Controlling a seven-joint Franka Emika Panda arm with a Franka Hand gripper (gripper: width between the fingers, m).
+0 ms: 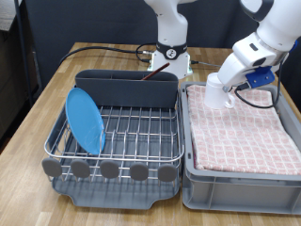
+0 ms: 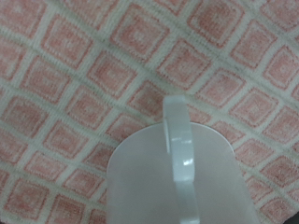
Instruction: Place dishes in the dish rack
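Mug (image 1: 218,92) sits on the pink cloth in the crate (image 1: 240,179), directly under the fingers (image 1: 222,87); can't tell if they're apart or clamped. Plate (image 1: 85,120) stands in the rack (image 1: 118,141).

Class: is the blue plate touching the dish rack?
Touching. The exterior view shows the plate standing on edge among the rack's wires, leaning at its left end.

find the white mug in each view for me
Exterior view: the white mug stands at the gripper, on the crate's far end, right of the dish rack.
Wrist view: it fills the lower middle, handle facing the camera.
Shared landmark: the pink checked cloth.
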